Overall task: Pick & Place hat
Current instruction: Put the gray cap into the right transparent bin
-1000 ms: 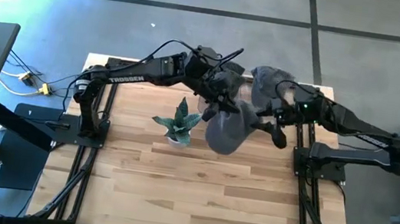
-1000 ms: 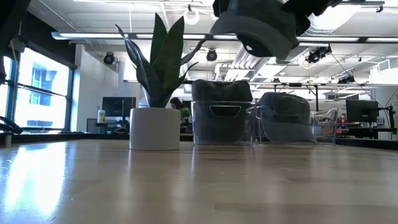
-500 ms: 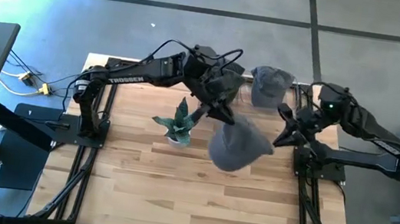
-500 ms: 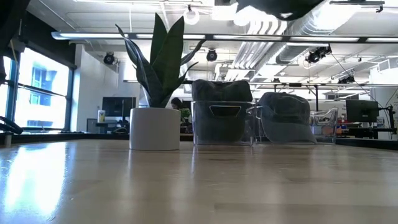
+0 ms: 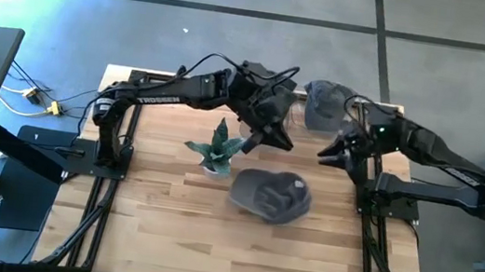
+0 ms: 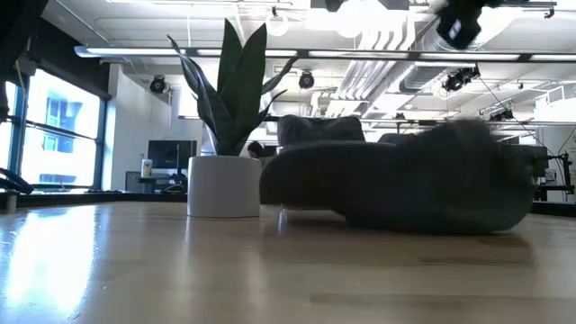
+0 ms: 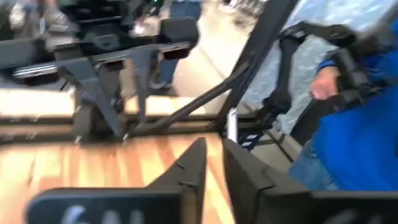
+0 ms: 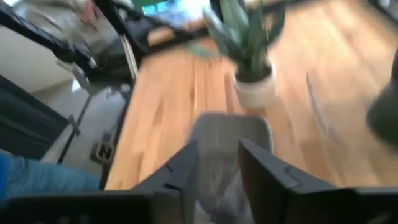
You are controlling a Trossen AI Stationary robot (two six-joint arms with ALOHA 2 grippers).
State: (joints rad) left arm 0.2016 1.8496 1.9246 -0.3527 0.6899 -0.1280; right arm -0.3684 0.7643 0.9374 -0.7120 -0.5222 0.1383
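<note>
The hat [image 5: 270, 196] has dropped from my grippers to mid-table (beside the plant [image 5: 216, 149]). My left gripper [image 5: 281, 141] and right gripper [image 5: 326, 154] hang empty, fingers slightly parted; placing is not done yet.

A lab or workshop: exposed ducts [image 6: 387, 36] and strip lights across the top of the low view, monitors [image 6: 166, 155] at middle left, concrete floor [image 5: 237, 32].
</note>
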